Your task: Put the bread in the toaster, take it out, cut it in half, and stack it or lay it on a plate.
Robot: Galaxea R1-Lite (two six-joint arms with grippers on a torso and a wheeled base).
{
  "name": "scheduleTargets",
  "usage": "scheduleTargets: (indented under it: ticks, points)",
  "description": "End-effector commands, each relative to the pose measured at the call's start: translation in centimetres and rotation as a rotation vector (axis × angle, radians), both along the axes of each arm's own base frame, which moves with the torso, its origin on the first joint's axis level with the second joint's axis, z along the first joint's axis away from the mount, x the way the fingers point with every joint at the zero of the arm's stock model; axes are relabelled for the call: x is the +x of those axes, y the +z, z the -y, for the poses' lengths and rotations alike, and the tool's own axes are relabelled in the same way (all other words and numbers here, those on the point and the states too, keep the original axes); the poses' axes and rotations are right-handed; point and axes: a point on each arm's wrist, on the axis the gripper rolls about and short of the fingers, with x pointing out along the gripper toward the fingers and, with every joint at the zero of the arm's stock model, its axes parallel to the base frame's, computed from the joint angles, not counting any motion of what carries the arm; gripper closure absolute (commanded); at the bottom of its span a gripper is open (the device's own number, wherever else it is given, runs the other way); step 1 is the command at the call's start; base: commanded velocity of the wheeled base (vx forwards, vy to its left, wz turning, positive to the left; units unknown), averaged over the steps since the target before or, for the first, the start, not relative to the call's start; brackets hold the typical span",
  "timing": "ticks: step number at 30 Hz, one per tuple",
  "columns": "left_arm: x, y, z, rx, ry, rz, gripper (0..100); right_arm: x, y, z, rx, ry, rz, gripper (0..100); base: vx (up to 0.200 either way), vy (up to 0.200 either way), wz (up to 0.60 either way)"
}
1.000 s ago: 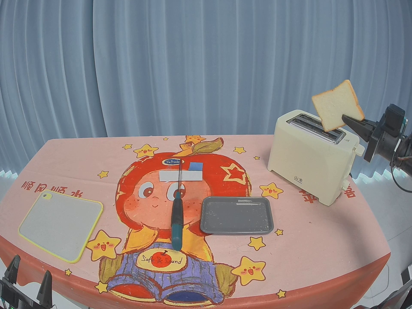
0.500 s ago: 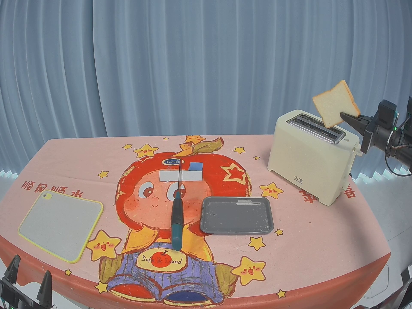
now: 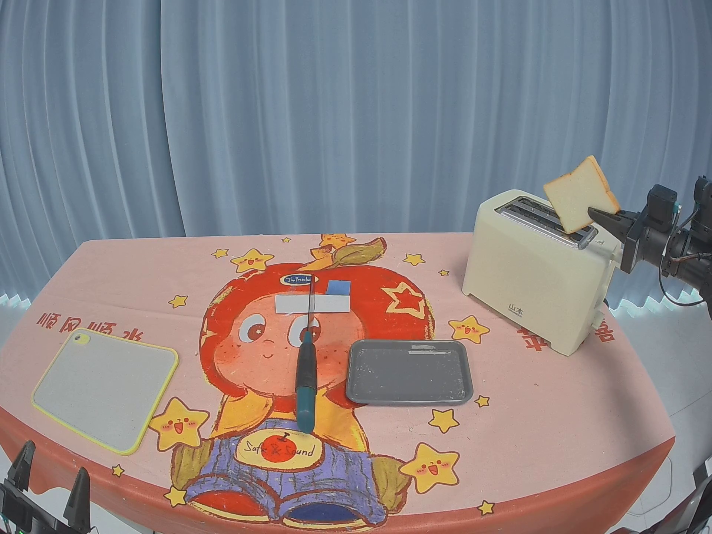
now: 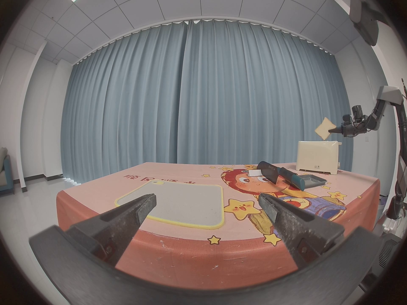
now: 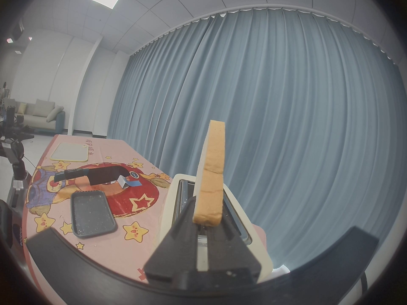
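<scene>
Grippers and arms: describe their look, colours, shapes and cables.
The left gripper has two matt black, wedge-shaped fingers, scuffed, with small screws, on a black crossbar. The right gripper is black too, with tapering fingers; a thin black cable loops under its wrist, and farther up the right arm has a pale grey link.

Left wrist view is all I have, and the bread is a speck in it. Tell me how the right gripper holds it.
Observer: The right gripper pinches the bread by its lower end; the slice stands on edge in its grip.
Operator: Give me its line against the toaster.
Observer: It hangs over the top of the toaster, lengthwise along the slots; which slot, I cannot tell.
Operator: Report the plate.
Observer: The grey plate holds only pale specks; it lies right of the knife, beside its handle.
</scene>
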Motion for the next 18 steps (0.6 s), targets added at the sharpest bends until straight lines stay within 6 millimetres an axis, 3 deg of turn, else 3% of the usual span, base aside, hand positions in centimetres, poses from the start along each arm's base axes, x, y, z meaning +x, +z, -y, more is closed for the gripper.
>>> scheduleTargets:
  ticks: [1, 18]
  points:
    - [0.1, -0.5, 0.0, 0.0, 0.001, -0.012, 0, 0.1, -0.3, -0.2, 0.0, 0.006, -0.012, 100, 0.0, 0.0, 0.0]
    - [0.1, -0.5, 0.0, 0.0, 0.0, -0.012, 0, 0.3, -1.6, -0.1, -0.016, 0.008, -0.045, 100, 0.0, 0.0, 0.0]
